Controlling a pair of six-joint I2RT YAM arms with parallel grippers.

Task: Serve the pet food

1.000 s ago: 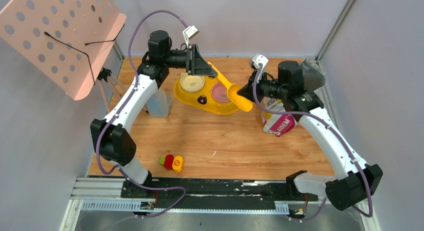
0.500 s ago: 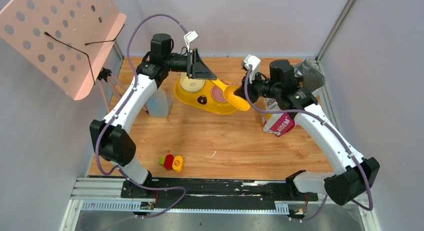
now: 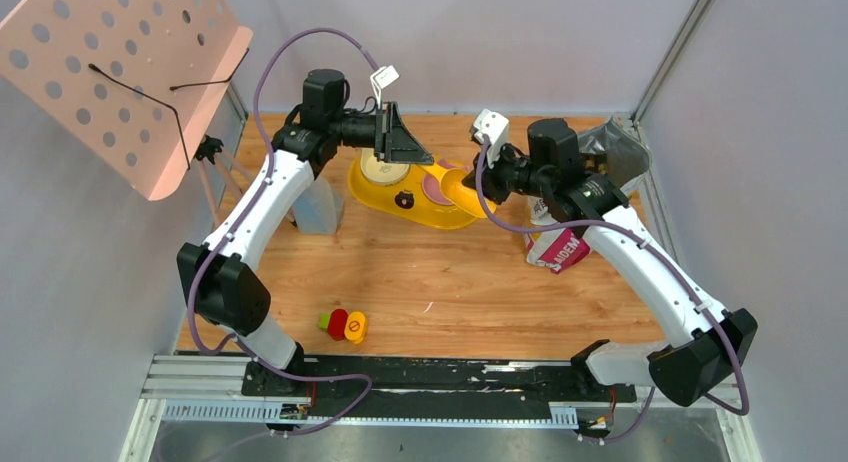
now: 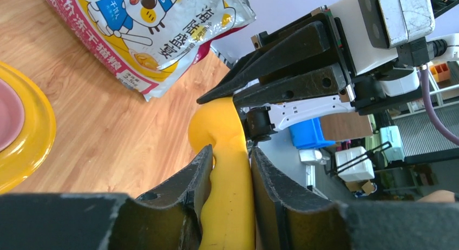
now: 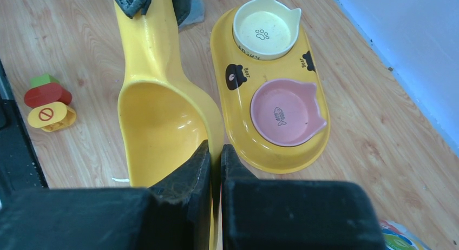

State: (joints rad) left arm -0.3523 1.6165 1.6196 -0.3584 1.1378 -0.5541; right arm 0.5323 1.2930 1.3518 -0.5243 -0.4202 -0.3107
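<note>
Pet food is nowhere in sight. The yellow scoop (image 5: 162,120), lying left to right between the arms, is empty, so the kibble is presumably in the bag (image 3: 560,244), near-right of my right jaws. Those clench the scoop's rim. The left jaws flank its handle, but I cannot tell whether they grip. The right wrist and top external views show the scoop's empty hollow.

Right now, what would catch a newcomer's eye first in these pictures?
An empty yellow plastic scoop hangs over the wooden table, pinched at its bowl rim by the right gripper and at its handle by the left gripper. Beside it sits a yellow two-bowl pet feeder, both bowls empty; a pink perforated music stand looms at far left.
</note>
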